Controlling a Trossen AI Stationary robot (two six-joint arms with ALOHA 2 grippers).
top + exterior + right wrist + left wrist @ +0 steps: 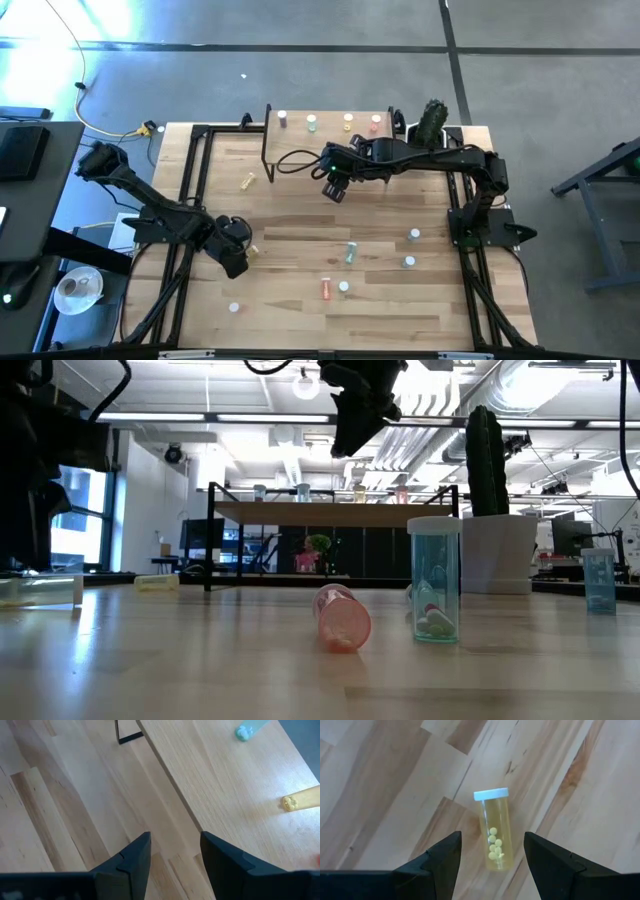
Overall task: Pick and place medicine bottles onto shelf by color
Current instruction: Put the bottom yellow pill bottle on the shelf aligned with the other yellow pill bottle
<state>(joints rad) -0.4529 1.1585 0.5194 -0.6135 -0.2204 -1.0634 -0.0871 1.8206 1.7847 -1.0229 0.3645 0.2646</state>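
Observation:
A yellow medicine bottle point(496, 832) with a white cap lies on its side on the table near the left edge. My left gripper point(492, 855) hovers open over it point(235, 255), one finger on either side of the bottle's base end without touching it. My right gripper point(335, 188) hangs open above the table, just in front of the shelf point(330, 112), with nothing between its fingers point(175, 855). The shelf point(330, 510) carries one purple, one green, one yellow and one red bottle, all standing upright in a row.
Loose bottles lie about the table: another yellow point(247, 181), a green point(350, 252), a red point(342, 618), and blue ones point(414, 235) point(435, 585). A white pot with a cactus point(432, 120) stands at the shelf's right end.

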